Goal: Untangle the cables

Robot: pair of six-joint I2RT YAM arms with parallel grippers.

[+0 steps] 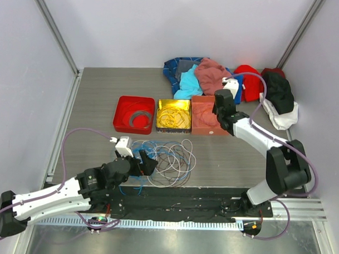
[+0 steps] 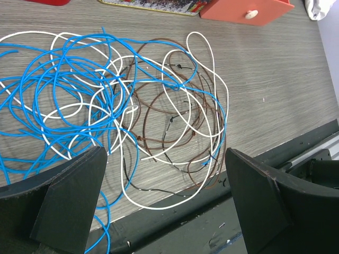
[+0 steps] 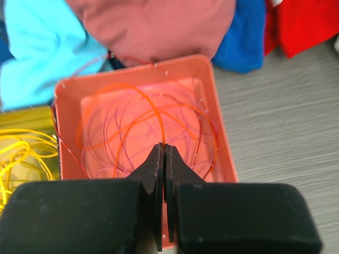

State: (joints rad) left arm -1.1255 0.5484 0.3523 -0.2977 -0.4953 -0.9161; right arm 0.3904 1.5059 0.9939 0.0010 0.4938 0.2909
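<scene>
The loose cables lie tangled on the table in front of the trays: blue, white, brown and black loops. In the left wrist view the blue wires are on the left and the brown wires on the right. My left gripper is open and empty just above the tangle's near left side, its jaws wide apart. My right gripper is over the salmon tray. It is shut on an orange cable that loops in the tray with thin purple wires.
A red tray holds a grey cable, and a yellow tray holds yellow cables. A heap of coloured clothes lies behind the trays. A black base plate runs along the near edge. Side walls stand left and right.
</scene>
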